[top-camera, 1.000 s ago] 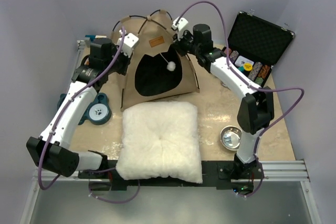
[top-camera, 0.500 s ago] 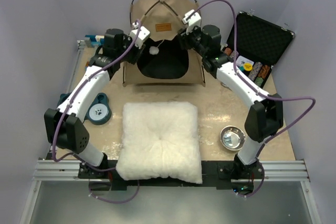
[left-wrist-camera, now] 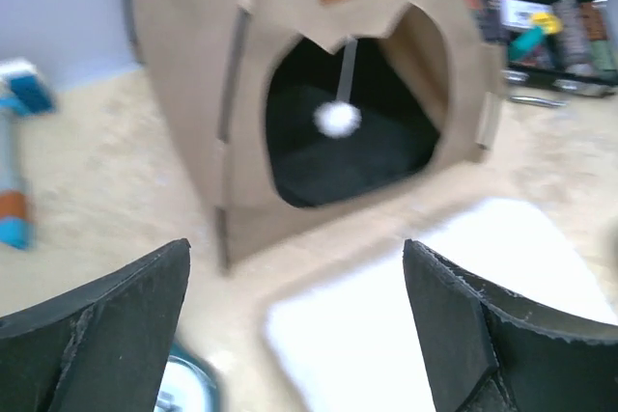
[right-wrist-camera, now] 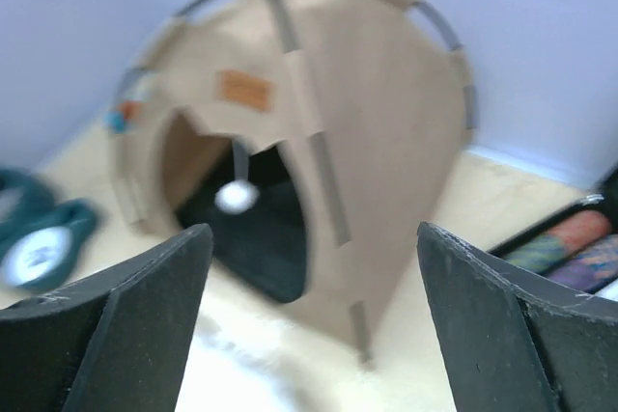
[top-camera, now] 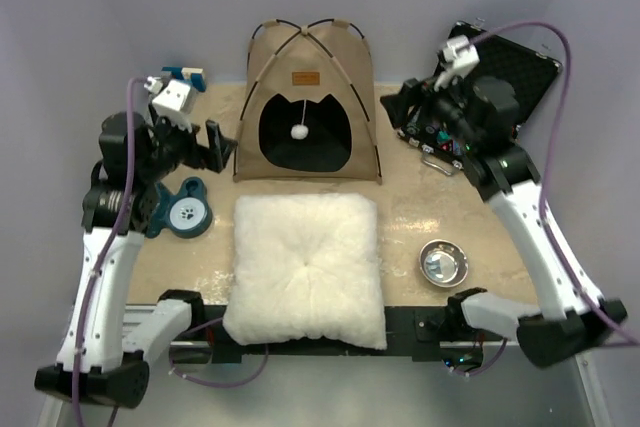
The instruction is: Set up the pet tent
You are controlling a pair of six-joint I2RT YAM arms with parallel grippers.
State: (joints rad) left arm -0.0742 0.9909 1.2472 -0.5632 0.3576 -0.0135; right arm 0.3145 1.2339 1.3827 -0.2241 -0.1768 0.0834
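Observation:
The pet tent (top-camera: 308,67) stands upright at the back middle of the table, tan with dark crossed poles over its top. Its black arched opening faces the front, with a white pompom (top-camera: 298,132) hanging in it. My left gripper (top-camera: 203,145) hovers open to the left of the tent, apart from it. My right gripper (top-camera: 400,115) hovers open to its right, also apart. In the left wrist view the tent (left-wrist-camera: 241,74) lies ahead of the open left gripper (left-wrist-camera: 296,243). In the right wrist view the tent (right-wrist-camera: 386,123) lies beyond the open right gripper (right-wrist-camera: 314,229).
A white puffy cushion (top-camera: 305,267) lies in front of the tent. A teal paw-print bowl (top-camera: 186,215) sits at the left, a steel bowl (top-camera: 443,262) at the front right. An open black case (top-camera: 500,62) holding chips stands at the back right. A blue-and-white item (top-camera: 185,77) lies at the back left.
Both grippers have opened, let go of the tent and drawn away to either side. The tent has gone from tilted and lifted to standing at the back.

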